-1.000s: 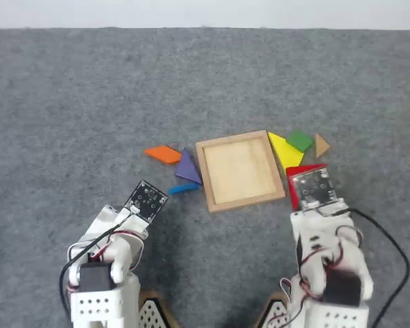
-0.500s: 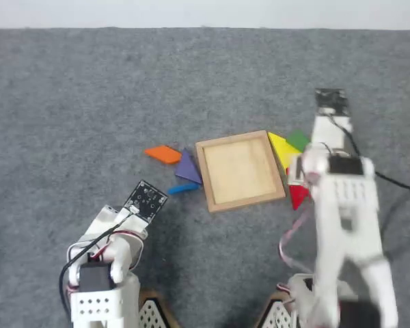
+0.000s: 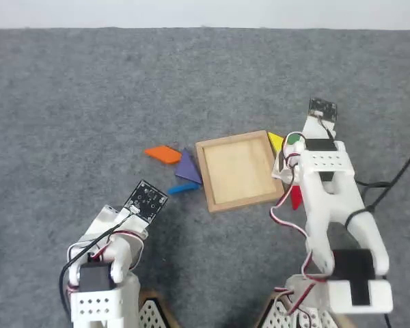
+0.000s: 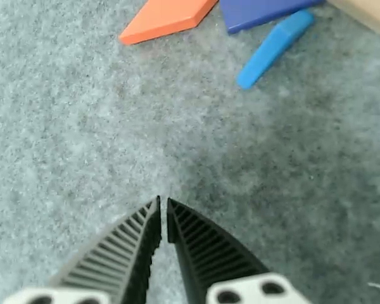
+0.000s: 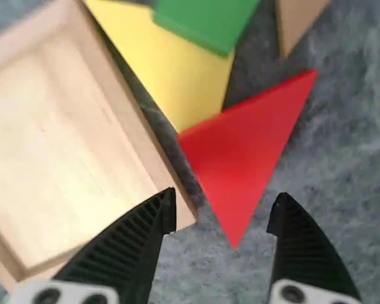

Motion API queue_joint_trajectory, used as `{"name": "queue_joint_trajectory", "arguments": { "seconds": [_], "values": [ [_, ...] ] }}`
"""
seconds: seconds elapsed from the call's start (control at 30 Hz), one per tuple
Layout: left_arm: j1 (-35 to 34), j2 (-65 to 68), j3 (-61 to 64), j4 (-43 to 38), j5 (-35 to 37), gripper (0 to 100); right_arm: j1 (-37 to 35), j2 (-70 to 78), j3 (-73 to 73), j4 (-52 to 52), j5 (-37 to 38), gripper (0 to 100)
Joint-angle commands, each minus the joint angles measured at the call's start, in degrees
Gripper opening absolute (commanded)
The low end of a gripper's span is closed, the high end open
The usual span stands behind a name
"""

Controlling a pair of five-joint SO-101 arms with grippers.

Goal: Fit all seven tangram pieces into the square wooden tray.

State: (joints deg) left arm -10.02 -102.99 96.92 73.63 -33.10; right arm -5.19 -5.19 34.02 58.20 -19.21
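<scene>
Where the right arm [image 3: 326, 179] crossed the high view, it covered most of the group beside the tray's right side. Slivers of the yellow triangle [image 3: 276, 141], green square [image 3: 294, 139] and red triangle [image 3: 296, 198] showed past it.

Square wooden tray [image 3: 203, 171]: bare inside, near the middle of the grey carpet [image 3: 89, 89]. All visible pieces lay outside it.

Right gripper [image 5: 223, 202]: fingers spread wide, holding nothing, one on each side of the red triangle's [image 5: 247, 158] nearest corner. One finger hung over the tray rim [image 5: 130, 126].

The right wrist view gave the red triangle whole, just beside the rim, its corner meeting the tip of the yellow triangle [image 5: 171, 76]. The green square [image 5: 206, 19] and a tan triangle [image 5: 297, 19] were cut off by the frame edge. Whether the green square overlapped the yellow triangle or only abutted it could not be told.

Left gripper [image 4: 164, 206]: fingers drawn to a narrow slit, holding nothing, over bare carpet well short of the pieces.

To the tray's left lay the orange parallelogram [image 3: 163, 154], purple triangle [image 3: 187, 167] and blue piece [image 3: 183, 188]. The blue piece showed as a narrow bar whose shape could not be made out.

In the left wrist view the parallelogram [image 4: 168, 19] and purple triangle [image 4: 266, 9] were cropped, and the blue piece [image 4: 275, 47] lay whole.
</scene>
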Motion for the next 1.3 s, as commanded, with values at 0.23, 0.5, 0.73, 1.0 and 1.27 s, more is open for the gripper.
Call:
{"name": "queue_joint_trajectory", "arguments": {
  "seconds": [0.23,0.5,0.73,1.0,1.27],
  "values": [
    [-0.3,-1.1,-0.5,0.6,-0.8,1,0.3,7.9,-9.7,-1.5,-12.4,37.8],
    [-0.3,-1.1,-0.5,0.6,-0.8,1,0.2,9.1,-11.7,-1.6,-23.6,38.0],
    [-0.3,-1.1,-0.5,0.6,-0.8,1,0.7,9.1,-9.2,-1.7,-26.6,37.9],
    [-0.3,-1.1,-0.5,0.6,-0.8,1,0.7,9.9,-9.2,-3.3,-26.1,34.6],
    [-0.3,-1.1,-0.5,0.6,-0.8,1,1.8,13.2,-9.3,-5.2,-20.1,27.0]
  ]
}}
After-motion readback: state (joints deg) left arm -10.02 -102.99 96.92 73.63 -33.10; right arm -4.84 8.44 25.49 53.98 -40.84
